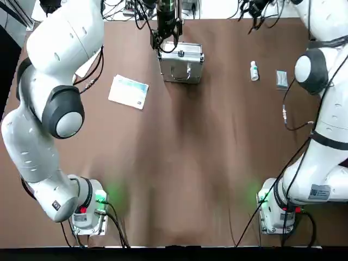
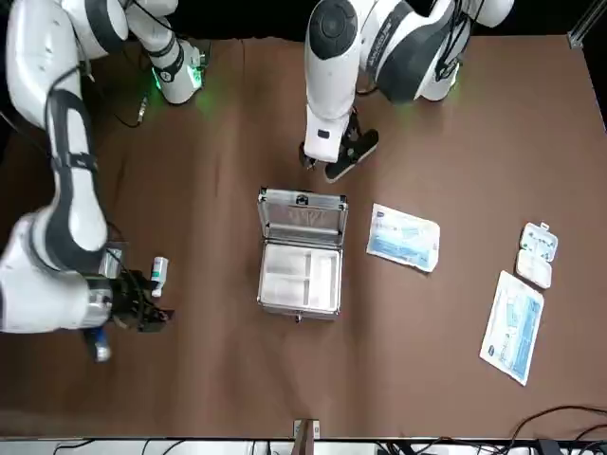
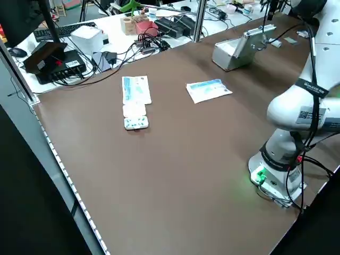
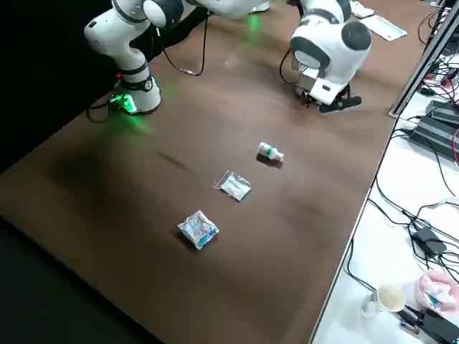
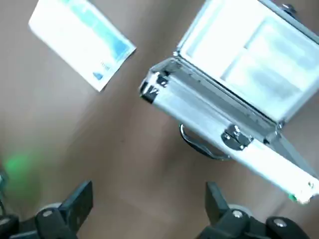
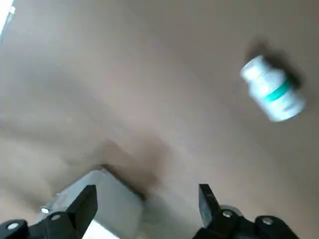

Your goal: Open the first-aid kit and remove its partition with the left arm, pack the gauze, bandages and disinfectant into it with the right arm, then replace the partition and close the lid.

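Note:
The silver first-aid kit [image 2: 302, 303] stands open at the far middle of the table, its lid [image 2: 303, 216] upright. The pale partition [image 2: 302, 273] lies inside it, and the left wrist view shows the partition [image 5: 259, 55] too. My left gripper [image 2: 341, 156] hangs open and empty on the robot side of the kit [image 5: 224, 124]. The disinfectant [image 1: 254, 70] lies on the far right, a clear packet [image 1: 281, 80] beside it. A gauze wad [image 4: 197, 229] lies farther right. My right gripper [image 6: 147, 194] hovers open beyond the disinfectant [image 6: 273, 94].
A blue-and-white flat pack [image 1: 129, 91] lies left of the kit. At the robot's far left lie a long pale pack [image 2: 512, 327] and a small white blister pack [image 2: 538, 251]. A loose black cable [image 1: 291, 122] hangs from the right arm. Desks with cables edge the table.

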{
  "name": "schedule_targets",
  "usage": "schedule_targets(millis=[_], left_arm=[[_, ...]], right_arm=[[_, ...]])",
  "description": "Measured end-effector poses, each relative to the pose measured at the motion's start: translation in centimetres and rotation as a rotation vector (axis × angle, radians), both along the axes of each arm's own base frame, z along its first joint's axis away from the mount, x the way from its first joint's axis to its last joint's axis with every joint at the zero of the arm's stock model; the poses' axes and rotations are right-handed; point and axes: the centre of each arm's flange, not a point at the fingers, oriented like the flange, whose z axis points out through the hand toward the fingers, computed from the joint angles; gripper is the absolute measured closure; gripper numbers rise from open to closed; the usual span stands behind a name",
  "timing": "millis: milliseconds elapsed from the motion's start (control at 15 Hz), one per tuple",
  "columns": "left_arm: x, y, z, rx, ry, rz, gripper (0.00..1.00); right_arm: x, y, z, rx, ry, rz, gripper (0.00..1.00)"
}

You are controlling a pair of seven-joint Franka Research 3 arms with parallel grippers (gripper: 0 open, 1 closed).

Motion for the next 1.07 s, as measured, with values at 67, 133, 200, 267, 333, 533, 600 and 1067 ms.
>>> schedule_targets(millis=[67,133,200,267,333,533,600,1067], left_arm=[[0.3,0.2,0.2,-0.015,-0.006,-0.062,0.00],[1.4,0.7,0.6,-0.054,-0.037,-0.152,0.00],[2.1,1.0,0.8,-0.072,-0.057,-0.190,0.00],[2.7,1.3,1.0,-0.090,-0.076,-0.237,0.00],[3.3,1.7,1.2,-0.101,-0.097,-0.288,0.00],[4.3,1.6,1.9,-0.128,-0.176,-0.392,0.00],[4.5,1.4,2.1,-0.141,-0.203,-0.418,0.00],[6.4,-0.4,-1.6,-0.173,-0.263,-0.549,0.00]], right_arm=[[-0.3,-1.0,1.8,-0.032,-0.032,0.050,0.09],[-0.9,-2.9,5.4,-0.080,-0.102,0.144,0.08],[-1.4,-3.7,7.0,-0.091,-0.126,0.201,0.08],[-2.0,-4.5,8.5,-0.100,-0.141,0.260,0.08],[-2.5,-5.2,10.1,-0.118,-0.160,0.313,0.07],[-4.1,-6.8,14.6,-0.188,-0.223,0.455,0.07],[-4.6,-6.9,15.2,-0.188,-0.229,0.505,0.07],[-5.6,-5.5,6.2,-0.148,-0.166,0.630,0.01]])
